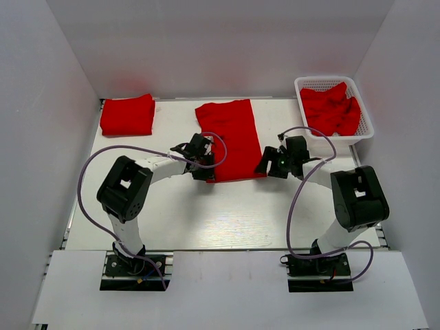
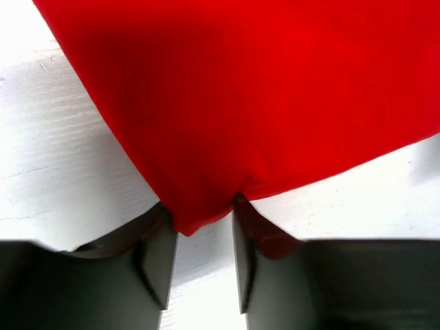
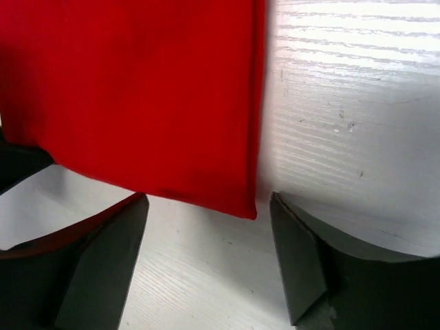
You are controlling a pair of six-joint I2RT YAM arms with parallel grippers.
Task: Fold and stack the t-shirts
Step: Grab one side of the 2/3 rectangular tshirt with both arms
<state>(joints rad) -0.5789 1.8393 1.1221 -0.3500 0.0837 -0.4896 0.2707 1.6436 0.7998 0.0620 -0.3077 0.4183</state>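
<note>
A red t-shirt (image 1: 230, 137), folded into a long strip, lies flat mid-table. My left gripper (image 1: 204, 168) is at its near left corner. In the left wrist view my left gripper (image 2: 199, 206) is closing on that corner of the t-shirt (image 2: 261, 89), and the fabric puckers between the fingertips. My right gripper (image 1: 265, 167) is at the near right corner. In the right wrist view my right gripper (image 3: 209, 199) is open, and the corner of the t-shirt (image 3: 137, 96) lies between the fingers without touching them. A folded red t-shirt (image 1: 128, 114) lies at the far left.
A white lattice basket (image 1: 364, 113) at the far right holds crumpled red t-shirts (image 1: 331, 108). White walls enclose the table on three sides. Purple cables loop beside both arms.
</note>
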